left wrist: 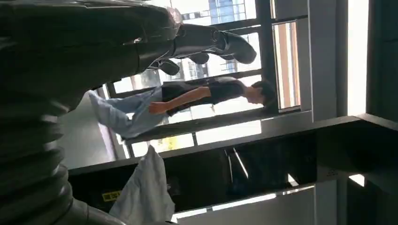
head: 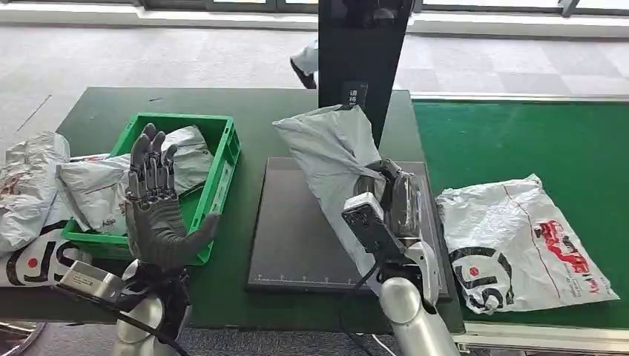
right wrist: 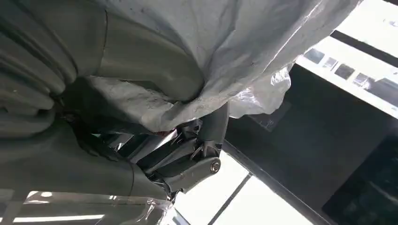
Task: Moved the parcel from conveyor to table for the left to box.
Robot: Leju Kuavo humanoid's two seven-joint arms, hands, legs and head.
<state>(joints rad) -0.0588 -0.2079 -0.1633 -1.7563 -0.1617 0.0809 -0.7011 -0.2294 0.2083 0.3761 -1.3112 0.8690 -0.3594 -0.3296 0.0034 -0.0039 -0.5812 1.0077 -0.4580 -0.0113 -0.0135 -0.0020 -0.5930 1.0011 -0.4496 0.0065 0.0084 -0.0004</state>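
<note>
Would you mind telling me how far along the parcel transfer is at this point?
Done: the grey parcel is off the conveyor, gripped by the right hand above the black mat. Left: setting it down, then boxing it in the green crate with the raised, empty left hand. A printed parcel waits on the conveyor.

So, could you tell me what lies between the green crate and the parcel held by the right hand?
In the head view, bare green tabletop and the near edge of the dark mat separate the green crate from the grey parcel that the right hand holds.
</note>
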